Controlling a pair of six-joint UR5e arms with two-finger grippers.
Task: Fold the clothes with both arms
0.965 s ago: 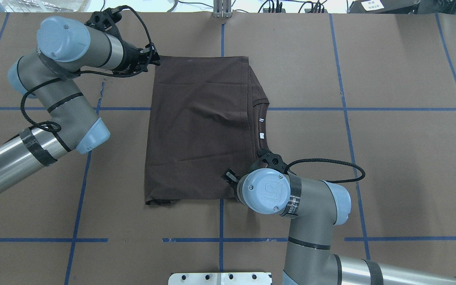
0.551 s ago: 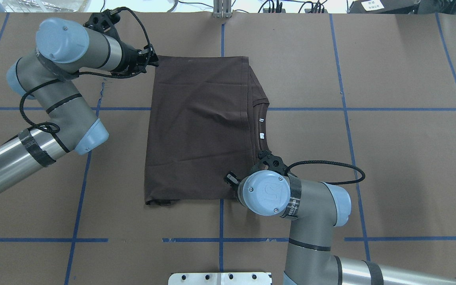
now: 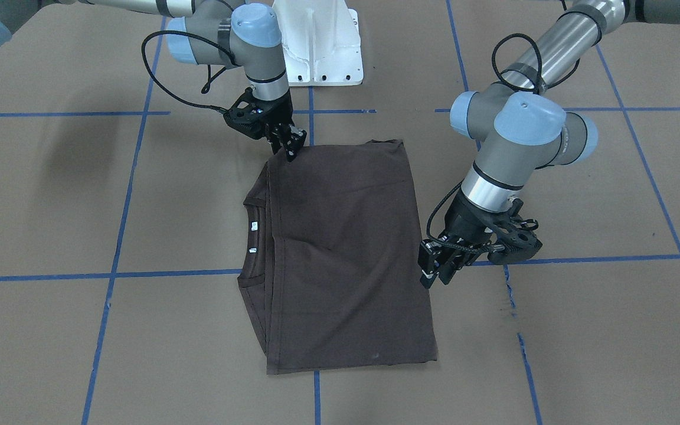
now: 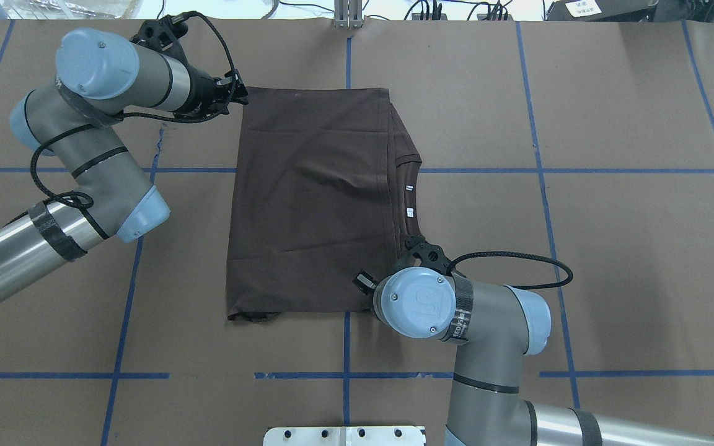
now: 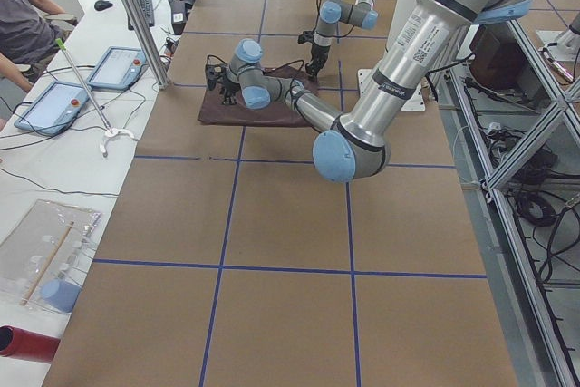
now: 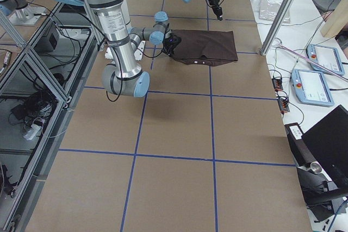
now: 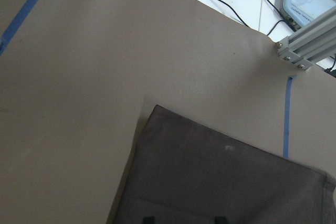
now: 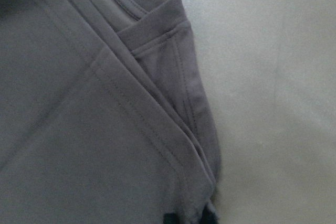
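Dark brown T-shirt [image 4: 313,204] folded flat on the middle of the counter [image 4: 611,248].
At its far left corner the left gripper [image 4: 239,94] sits with fingers apart; the white tags [image 4: 411,212] lie along the right edge; the right gripper [image 3: 290,151] is at the near right corner, its state unclear.

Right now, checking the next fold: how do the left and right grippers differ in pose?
The left gripper is tilted sideways at the T-shirt's far corner; the right gripper points almost straight down at the near, collar-side corner. The left looks open; the right's state is unclear. Both sit at opposite corners.
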